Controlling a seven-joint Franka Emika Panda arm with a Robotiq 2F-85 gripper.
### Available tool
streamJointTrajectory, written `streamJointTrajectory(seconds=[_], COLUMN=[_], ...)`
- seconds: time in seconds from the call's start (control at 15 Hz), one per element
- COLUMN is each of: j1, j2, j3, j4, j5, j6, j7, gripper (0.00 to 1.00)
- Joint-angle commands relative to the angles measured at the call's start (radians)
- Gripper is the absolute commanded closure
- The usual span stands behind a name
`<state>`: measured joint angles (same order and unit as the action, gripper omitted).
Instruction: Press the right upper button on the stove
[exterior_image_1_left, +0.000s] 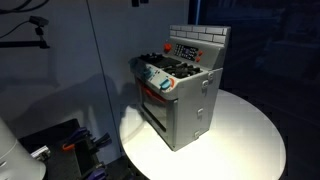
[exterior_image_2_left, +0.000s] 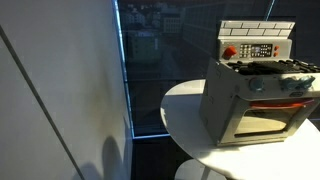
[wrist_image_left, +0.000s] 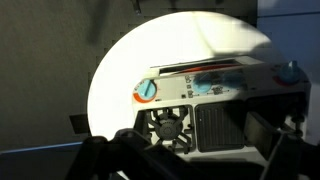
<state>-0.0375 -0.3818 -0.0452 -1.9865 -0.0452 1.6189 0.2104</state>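
Round white surface (exterior_image_1_left: 245, 140) carries the stove (exterior_image_1_left: 190, 105), which stands upright near the middle, oven door facing outward in both exterior views.

Claw (wrist_image_left: 185, 160) shows in the wrist view only. Its jaws stand apart, dark at the lower corners, and nothing is held.

The wrist view looks down on the stove top. A burner (wrist_image_left: 170, 125) lies just ahead of the claw and a blue knob (wrist_image_left: 146, 90) lies beyond it on the front edge.

Control panel (exterior_image_1_left: 186, 49) sits on the back wall with its long axis across the stove's width. It is out of the wrist view, so it is judged to lie on the claw's near side, behind the burners.

Red button (exterior_image_2_left: 229, 51) marks one end of the panel. The right upper button is the upper of two small ones at the other end.
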Motion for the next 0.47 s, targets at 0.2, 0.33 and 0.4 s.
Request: streamJointTrajectory(seconds=[0.2,0.33,0.4], j1=[-0.014,-0.014,-0.014], j2=[-0.052,-0.052,-0.052], j3=[0.011,0.011,0.011], j4=[-0.028,-0.044,-0.049], j5=[0.015,0.02,0.02], j6=[-0.001,-0.001,0.0], j7=[-0.022,-0.024,-0.024], gripper=[0.0,0.0,0.0])
